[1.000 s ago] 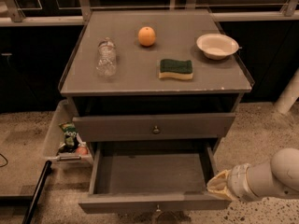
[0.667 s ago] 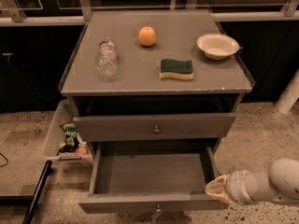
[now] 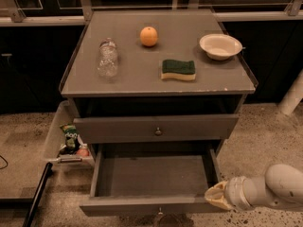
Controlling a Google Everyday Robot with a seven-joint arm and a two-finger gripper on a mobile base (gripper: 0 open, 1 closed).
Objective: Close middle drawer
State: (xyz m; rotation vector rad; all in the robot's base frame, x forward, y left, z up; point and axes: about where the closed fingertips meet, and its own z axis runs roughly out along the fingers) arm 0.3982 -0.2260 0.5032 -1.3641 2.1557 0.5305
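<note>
The middle drawer (image 3: 151, 176) is pulled far out below the cabinet's top and shows an empty grey inside. Its front panel (image 3: 142, 205) lies near the bottom edge of the camera view, with the small knob (image 3: 160, 215) just showing. Above it, the top drawer front (image 3: 156, 127) with a round knob sits nearly flush. My gripper (image 3: 215, 196), cream-tipped on a white arm (image 3: 279, 186), comes in from the right. It is shut and empty, and its tip is at the right front corner of the middle drawer.
On the cabinet top (image 3: 137, 74) are a clear plastic bottle (image 3: 107, 58), an orange (image 3: 148, 36), a green and yellow sponge (image 3: 178, 70) and a white bowl (image 3: 220, 46). A bin with snack packets (image 3: 71, 141) stands at the left. A white post (image 3: 292, 96) stands at the right.
My gripper has moved slightly down and to the left, closer to the drawer's right front corner. The drawer has not visibly moved.
</note>
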